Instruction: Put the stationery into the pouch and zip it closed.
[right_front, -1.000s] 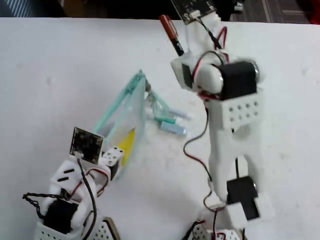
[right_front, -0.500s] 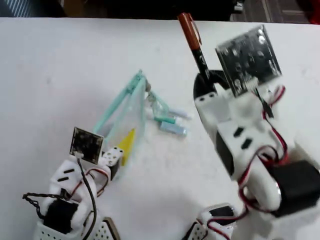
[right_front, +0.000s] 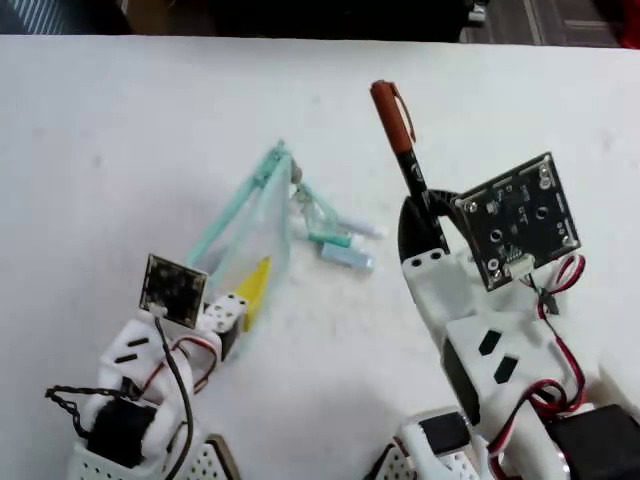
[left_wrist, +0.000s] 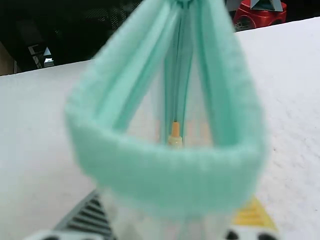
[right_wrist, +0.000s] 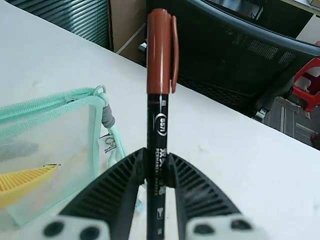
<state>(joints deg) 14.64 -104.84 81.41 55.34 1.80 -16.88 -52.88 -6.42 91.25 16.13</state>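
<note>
at the left, the left gripper is pinching the near end of the mint mesh pouch, its jaws closed on the fabric. the pouch is standing on edge on the white table, its mouth gaping open. just beside its far corner, two small teal-capped items are lying on the table. farther right, the right gripper is clamping a brown-capped marker by its black barrel, jaws nearly closed, the cap pointing away from the arm, apart from the pouch.
</note>
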